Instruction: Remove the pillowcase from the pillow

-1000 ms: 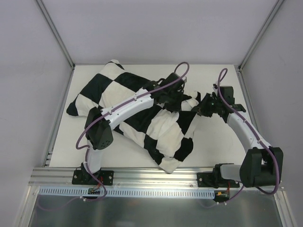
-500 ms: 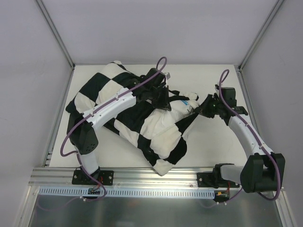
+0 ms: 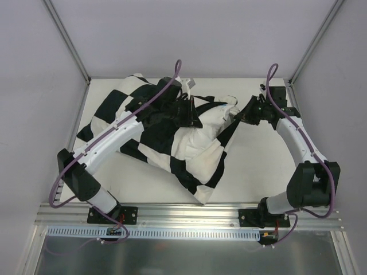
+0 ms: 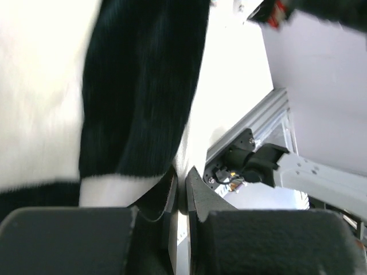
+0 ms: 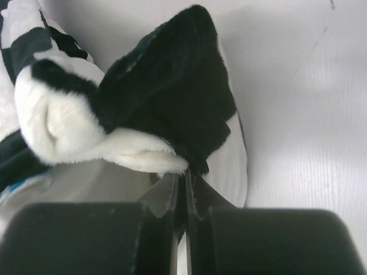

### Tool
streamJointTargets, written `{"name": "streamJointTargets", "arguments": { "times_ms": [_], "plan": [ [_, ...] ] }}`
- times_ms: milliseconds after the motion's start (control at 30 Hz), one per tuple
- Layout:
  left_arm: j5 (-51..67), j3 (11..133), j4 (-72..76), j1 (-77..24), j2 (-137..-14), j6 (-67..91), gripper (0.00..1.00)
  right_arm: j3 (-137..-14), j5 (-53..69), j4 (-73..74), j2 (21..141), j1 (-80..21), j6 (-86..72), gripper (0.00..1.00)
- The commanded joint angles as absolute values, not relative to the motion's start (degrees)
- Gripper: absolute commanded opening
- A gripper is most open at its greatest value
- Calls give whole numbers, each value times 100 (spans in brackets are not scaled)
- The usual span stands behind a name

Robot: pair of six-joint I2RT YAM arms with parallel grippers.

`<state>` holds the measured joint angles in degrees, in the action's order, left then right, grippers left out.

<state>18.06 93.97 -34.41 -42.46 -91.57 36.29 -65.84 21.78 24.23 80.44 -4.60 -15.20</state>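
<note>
Above the left gripper (image 4: 182,182) the pillowcase (image 4: 137,91) is blurred and cut off at the top and left edges. Left of the right gripper (image 5: 184,176), it hides most of the pillow (image 3: 213,119).

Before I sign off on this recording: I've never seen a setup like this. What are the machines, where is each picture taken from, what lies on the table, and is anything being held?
These are two robot arms bolted at the near edge of a white table. The wide picture looks down from above and behind them. The other two come from a camera on each wrist, looking along that arm's own fingers. On the table lies a plain white pillow, partly out of a black-and-white checkered pillowcase. The left gripper and right gripper are both shut, and each looks pinched on the pillowcase's fabric.
</note>
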Motion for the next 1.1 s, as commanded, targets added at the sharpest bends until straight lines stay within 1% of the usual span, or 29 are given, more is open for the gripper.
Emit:
{"name": "streamJointTargets", "arguments": {
  "times_ms": [0, 100, 167, 233, 300, 433, 467, 500, 533, 600, 633, 667, 700, 733, 767, 800, 833, 867, 1033, 1067],
  "plan": [
    [2556, 8810, -3568, -4175, -8316, 3393, 0, -7329, 1837, 2435, 8560, -26, -1432, 1],
    [2663, 8107, -3560, -4175, -7903, 3393, 0, -7837, 1916, 2443, 8850, 114, -1547, 1],
    [2593, 7885, -3498, -4175, -7735, 3498, 0, -8076, 2056, 2461, 9087, 123, -1617, 1],
    [2567, 7796, -3332, -4175, -7612, 3646, 0, -8261, 2197, 2452, 9465, 62, -1714, 1],
    [2470, 7953, -3226, -4175, -7663, 3744, 0, -8183, 2303, 2400, 9684, -43, -1705, 1],
    [2075, 8542, -3155, -4166, -8015, 3980, 0, -7245, 2294, 2101, 9581, -333, -1652, 1],
    [1996, 8691, -3120, -4157, -8137, 4051, 0, -6738, 2442, 2040, 9528, -377, -1609, 1],
    [1882, 9023, -3120, -4140, -8408, 4200, 0, -6480, 2478, 2056, 9440, -456, -1530, 1],
    [1855, 9209, -3120, -4140, -8559, 4227, 0, -5912, 2400, 2091, 9170, -501, -1399, 1],
    [1680, 9665, -3120, -4114, -8953, 4350, 0, -5320, 2356, 2048, 8774, -536, -1354, 1],
    [1635, 9807, -3120, -4078, -9078, 4403, 0, -5082, 2355, 2083, 8545, -545, -1345, 3],
    [1661, 9939, -3103, -4026, -9218, 4464, 0, -4680, 2390, 2118, 8064, -545, -1353, 7],
    [1705, 10219, -3111, -3982, -9481, 4587, 0, -4519, 2434, 2144, 7781, -597, -1362, 16],
    [1731, 10352, -3111, -3894, -9596, 4640, 0, -4387, 2391, 2266, 7474, -632, -1371, 41],
    [1766, 10597, -3103, -3859, -9815, 4667, 0, -4229, 2312, 2363, 6801, -702, -1388, 54],
    [1810, 10669, -3103, -3832, -9904, 4728, 0, -4184, 2198, 2469, 6455, -842, -1397, 63],
    [1819, 10731, -3111, -3789, -9966, 4746, 0, -4166, 2015, 2679, 6129, -896, -1406, 77],
    [1828, 10810, -3111, -3779, -10010, 4772, 0, -4149, 1987, 2768, 5526, -949, -1511, 82],
    [1706, 10819, -3103, -3771, -10116, 4887, 0, -4359, 2416, 2918, 4361, -1344, -1836, 97],
    [1688, 10880, -3094, -3753, -10134, 4895, 0, -4377, 2408, 2866, 4264, -1458, -1889, 98]
  ]
}}
